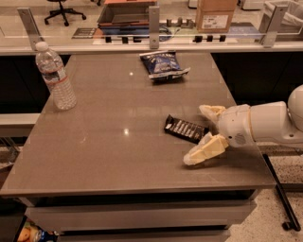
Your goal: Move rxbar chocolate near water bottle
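Office: swivel chair (pixel 61 8), glass-partitioned counter (pixel 94 47), cardboard box (pixel 215 14); hand (pixel 196 135) above right side of table (pixel 118 156).

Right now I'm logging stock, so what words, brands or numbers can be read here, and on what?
No text is legible.
Bar: row of white lettering, too small to read.
Bottle: white-and-red label band, unreadable.
Blue bag: print unreadable.
Box behind the table: white label, unreadable.
Hand, open at the bar's right end: no marking seen.
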Action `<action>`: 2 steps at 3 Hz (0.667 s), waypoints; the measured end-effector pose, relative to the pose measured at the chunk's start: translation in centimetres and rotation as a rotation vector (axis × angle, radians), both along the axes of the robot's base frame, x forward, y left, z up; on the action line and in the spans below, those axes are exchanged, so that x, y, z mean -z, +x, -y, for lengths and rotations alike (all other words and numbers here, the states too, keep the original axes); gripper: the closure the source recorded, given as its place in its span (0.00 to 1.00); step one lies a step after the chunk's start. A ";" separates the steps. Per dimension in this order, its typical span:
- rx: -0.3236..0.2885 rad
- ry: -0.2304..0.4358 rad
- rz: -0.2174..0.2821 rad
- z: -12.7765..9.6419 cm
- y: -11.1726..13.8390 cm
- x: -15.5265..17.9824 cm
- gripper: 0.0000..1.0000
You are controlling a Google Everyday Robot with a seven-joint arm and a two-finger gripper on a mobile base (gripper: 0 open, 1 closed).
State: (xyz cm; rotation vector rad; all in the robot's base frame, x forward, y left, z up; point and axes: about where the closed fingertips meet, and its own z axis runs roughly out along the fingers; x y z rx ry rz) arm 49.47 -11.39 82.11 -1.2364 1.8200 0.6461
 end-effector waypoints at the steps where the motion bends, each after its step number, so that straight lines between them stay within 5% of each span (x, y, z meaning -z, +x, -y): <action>1: 0.004 -0.001 -0.023 -0.4 0.5 0.6 0.18; 2: 0.001 -0.001 -0.023 -0.6 0.5 0.5 0.42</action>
